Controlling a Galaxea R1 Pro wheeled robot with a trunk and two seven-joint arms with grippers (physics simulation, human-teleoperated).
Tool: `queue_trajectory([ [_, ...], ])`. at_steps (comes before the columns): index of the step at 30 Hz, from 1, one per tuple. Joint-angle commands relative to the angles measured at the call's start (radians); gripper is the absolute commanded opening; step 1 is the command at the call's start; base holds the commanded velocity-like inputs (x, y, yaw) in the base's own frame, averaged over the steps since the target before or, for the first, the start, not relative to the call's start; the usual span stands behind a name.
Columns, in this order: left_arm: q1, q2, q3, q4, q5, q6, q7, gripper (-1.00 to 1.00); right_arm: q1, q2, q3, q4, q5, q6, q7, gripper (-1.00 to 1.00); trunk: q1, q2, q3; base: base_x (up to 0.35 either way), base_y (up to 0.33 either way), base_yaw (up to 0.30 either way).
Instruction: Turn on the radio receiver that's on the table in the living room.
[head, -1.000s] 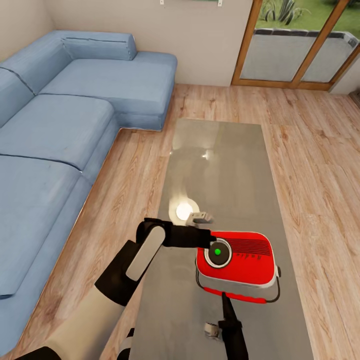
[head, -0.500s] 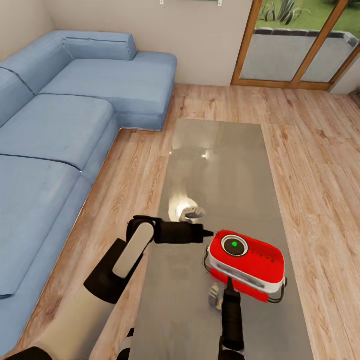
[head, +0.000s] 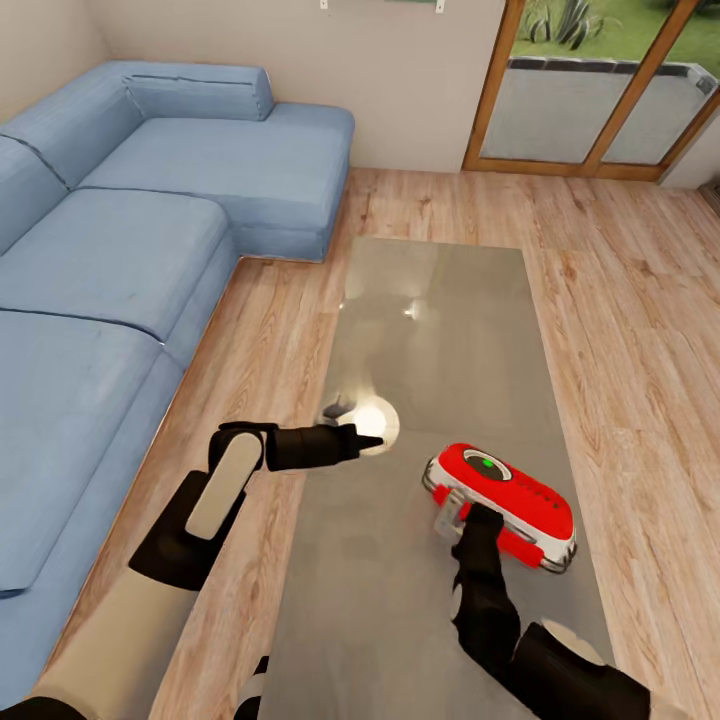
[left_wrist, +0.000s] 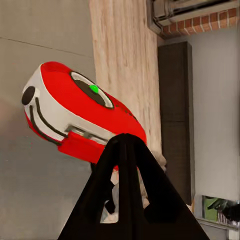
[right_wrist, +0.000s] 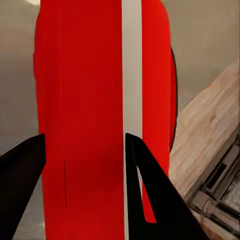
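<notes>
The red radio receiver (head: 505, 495) is held tilted by my right gripper over the glossy grey table (head: 440, 330), near its right edge, with a green light lit on its round dial (head: 487, 462). My right gripper (head: 455, 512) is at the radio's near end. In the right wrist view its dark fingers (right_wrist: 142, 175) stand wide apart in front of the red body and its white band (right_wrist: 131, 75). My left gripper (head: 368, 441) is shut and hangs to the left of the radio, apart from it. In the left wrist view its closed tips (left_wrist: 125, 140) point towards the radio (left_wrist: 70, 102).
A blue sectional sofa (head: 120, 260) runs along the left side. Wood-framed glass doors (head: 590, 100) stand at the back right. Wooden floor surrounds the table. A bright lamp reflection (head: 378, 420) shines on the tabletop by my left gripper.
The radio turned from facing the head camera to a steeper, more edge-on tilt, a little farther right. My left gripper pulled back left off the dial. My right arm moved forward to the radio's near end.
</notes>
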Motion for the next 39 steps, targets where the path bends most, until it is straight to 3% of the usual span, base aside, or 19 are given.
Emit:
queue_trajectory([
  [1,0.0,0.003,0.003,0.0,-0.002,0.0,-0.004,-1.0,-0.036,0.0,-0.025,-0.001,0.012,0.003,0.081,-1.0,0.0,0.0,0.0,0.0,0.0,0.0],
  [2,0.0,0.005,0.004,0.001,-0.006,0.0,-0.006,-1.0,-0.072,0.0,-0.06,-0.002,0.012,0.003,0.171,-1.0,0.0,0.0,0.0,0.0,0.0,0.0],
  [4,0.0,0.005,0.004,0.003,-0.01,-0.002,-0.008,-1.0,-0.125,0.0,-0.119,-0.004,0.014,0.003,0.283,-1.0,0.0,0.0,0.0,0.0,0.0,0.0],
  [7,0.0,0.005,0.001,0.004,-0.011,-0.004,-0.007,-1.0,-0.151,-0.001,-0.145,-0.042,0.015,0.003,0.332,-1.0,0.0,0.0,0.0,0.0,0.0,0.0],
  [31,0.0,0.005,0.002,0.009,-0.013,-0.005,-0.006,-1.0,-0.157,-0.003,-0.158,-0.06,0.015,0.003,0.349,-1.0,0.0,0.0,0.0,0.0,0.0,0.0],
  [35,0.0,0.005,0.001,0.009,-0.013,-0.005,-0.006,-1.0,-0.158,-0.003,-0.18,-0.059,0.008,0.003,0.365,-1.0,0.0,0.0,0.0,0.0,0.0,0.0],
  [39,0.0,0.005,0.001,0.009,-0.014,-0.005,-0.006,-1.0,-0.252,-0.029,-0.218,-0.051,0.004,0.003,0.606,-1.0,0.0,0.0,0.0,0.0,0.0,0.0],
])
